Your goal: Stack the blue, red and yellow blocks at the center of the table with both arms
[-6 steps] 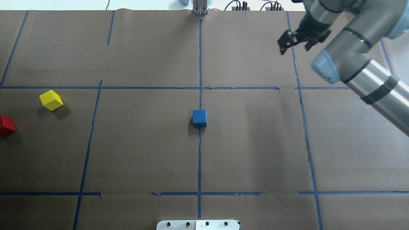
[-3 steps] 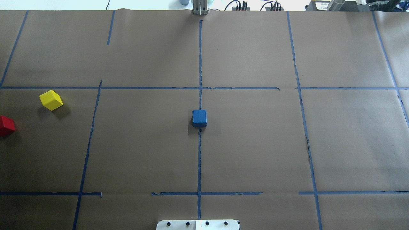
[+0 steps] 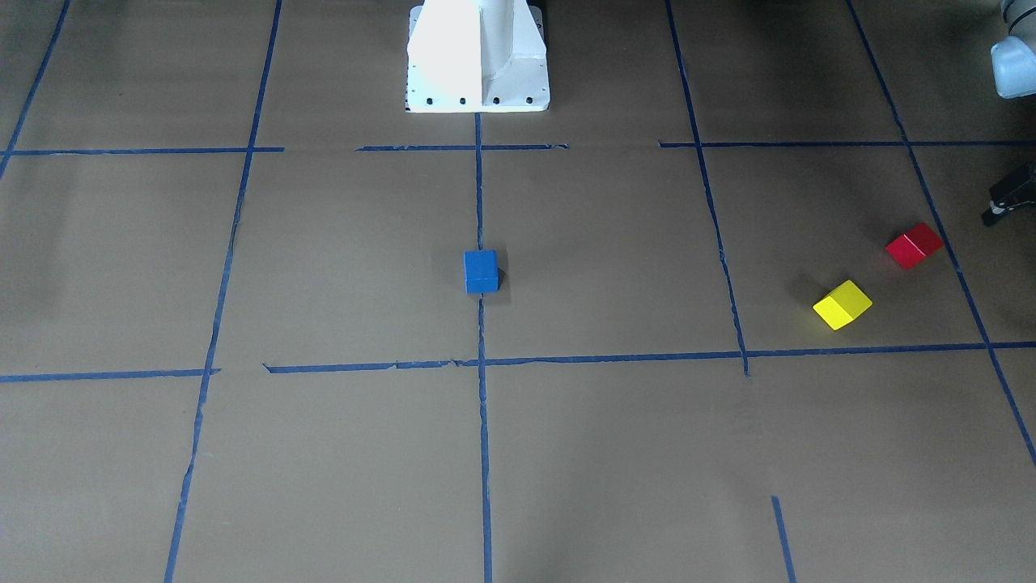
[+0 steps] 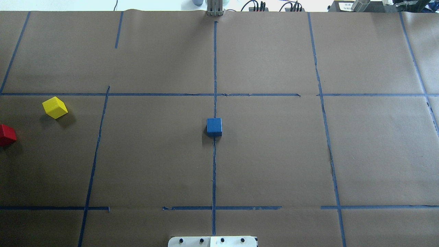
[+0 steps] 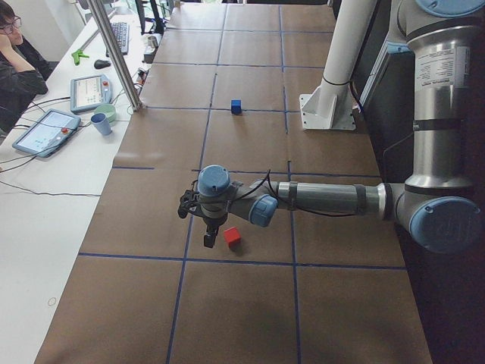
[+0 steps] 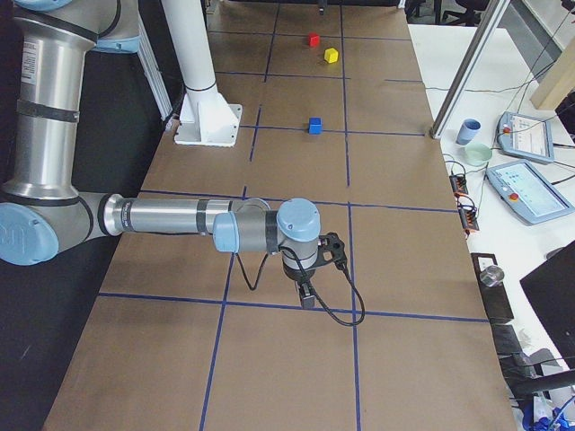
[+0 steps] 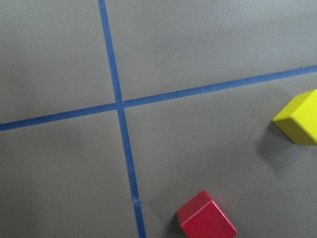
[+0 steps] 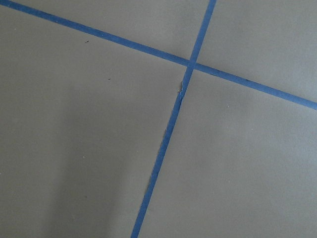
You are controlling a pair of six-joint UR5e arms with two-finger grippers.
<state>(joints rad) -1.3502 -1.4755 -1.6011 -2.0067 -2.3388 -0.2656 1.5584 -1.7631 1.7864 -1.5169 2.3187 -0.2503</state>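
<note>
The blue block [image 4: 214, 126] sits on the centre tape line of the counter [image 4: 274, 154], mid-frame from overhead, with the yellow block [image 4: 55, 107] and red block [image 4: 6, 134] near each other but apart at the far left. In the side views the left pincer [image 5: 208, 236] hangs just beside the red block and the right pincer [image 6: 307, 294] low over the paper; both are spread open. A blue cup [image 5: 101, 123] and green bowl [image 5: 107, 111] stand on the white desk, contents not visible.

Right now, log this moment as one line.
blue block: centre, alone | red block, yellow block: robot's left, apart | left gripper: near red block | right gripper: away from blocks | jaws: both open
</note>
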